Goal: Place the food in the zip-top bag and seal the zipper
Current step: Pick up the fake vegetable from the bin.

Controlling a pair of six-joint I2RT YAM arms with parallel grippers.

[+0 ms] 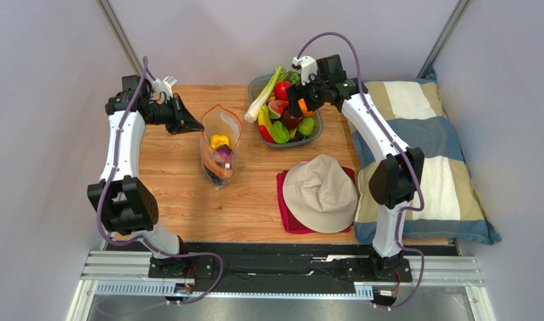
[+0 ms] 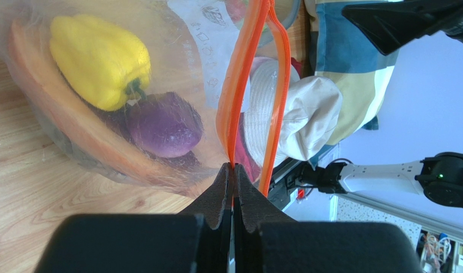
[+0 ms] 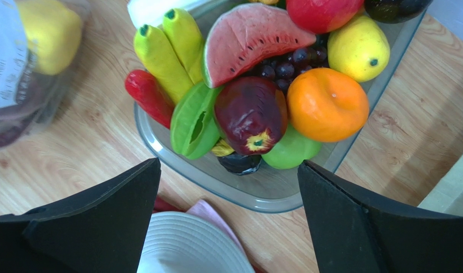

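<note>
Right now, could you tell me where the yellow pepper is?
In the top view, the yellow pepper lies inside the zip-top bag, left of the grey bowl and beside the purple onion.

My left gripper (image 1: pixel 191 124) is clamped on the zipper (image 2: pixel 239 79) at the left side of the bag (image 1: pixel 220 144) mouth, which gapes toward the far edge, so I can reach in from above or from the right. My right gripper (image 1: pixel 296 107) hangs spread wide over the heaped bowl (image 1: pixel 252 85), with only a narrow strip of bare bench (image 1: pixel 181 200) between bowl and bag. The hat (image 1: pixel 320 194) and pillow (image 1: pixel 422 154) crowd the right side.
</note>
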